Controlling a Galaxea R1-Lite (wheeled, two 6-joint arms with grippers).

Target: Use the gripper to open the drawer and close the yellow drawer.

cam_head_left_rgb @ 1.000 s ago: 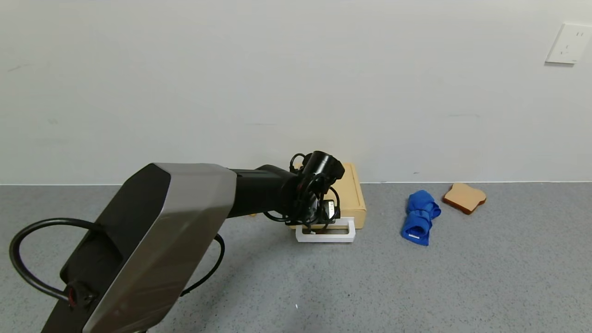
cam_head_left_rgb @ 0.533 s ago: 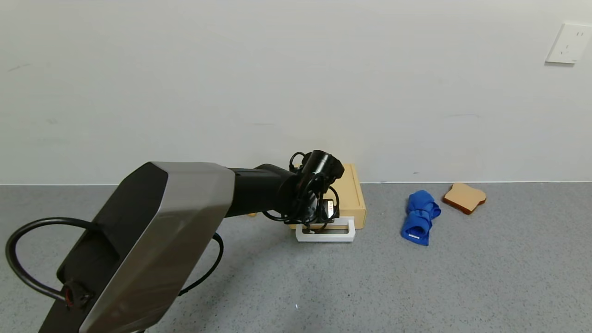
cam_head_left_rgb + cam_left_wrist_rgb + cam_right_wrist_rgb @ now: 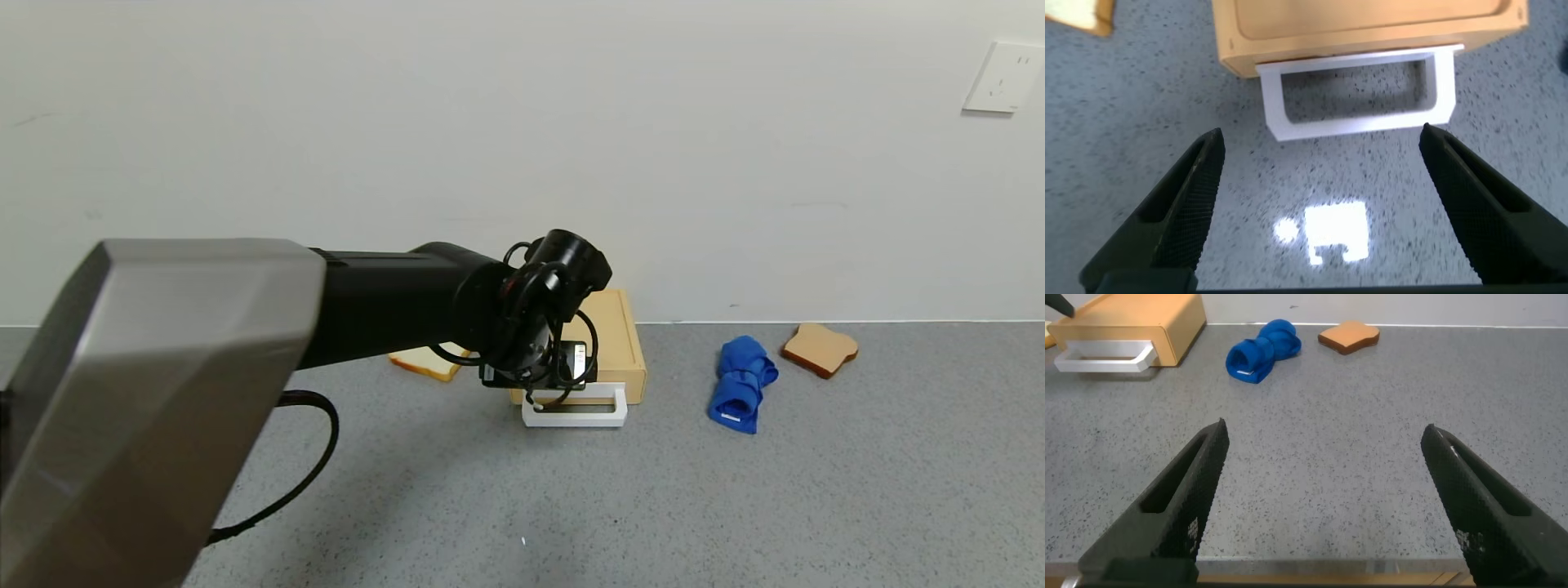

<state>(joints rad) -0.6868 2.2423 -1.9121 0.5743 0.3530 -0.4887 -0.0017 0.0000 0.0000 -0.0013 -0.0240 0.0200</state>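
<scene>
The yellow drawer (image 3: 614,343) is a flat yellow-tan case against the back wall, its tray pushed in and its white loop handle (image 3: 575,416) facing me. In the left wrist view the drawer (image 3: 1372,28) and its handle (image 3: 1360,96) lie just beyond my left gripper (image 3: 1321,143), which is open, empty and held above the counter short of the handle. In the head view that gripper (image 3: 539,384) hangs over the handle's left part. My right gripper (image 3: 1324,445) is open and empty, parked well above the counter's near edge; it does not show in the head view.
A rolled blue cloth (image 3: 741,382) lies right of the drawer, with a brown-crusted bread slice (image 3: 820,349) farther right. A pale bread slice (image 3: 426,361) lies left of the drawer. The wall stands directly behind the case. My left arm's shell (image 3: 155,384) fills the near left.
My left arm has lifted and drawn back from the handle, its shell now higher and nearer the head camera. The pale bread slice at the left has come into view. The drawer has not moved.
</scene>
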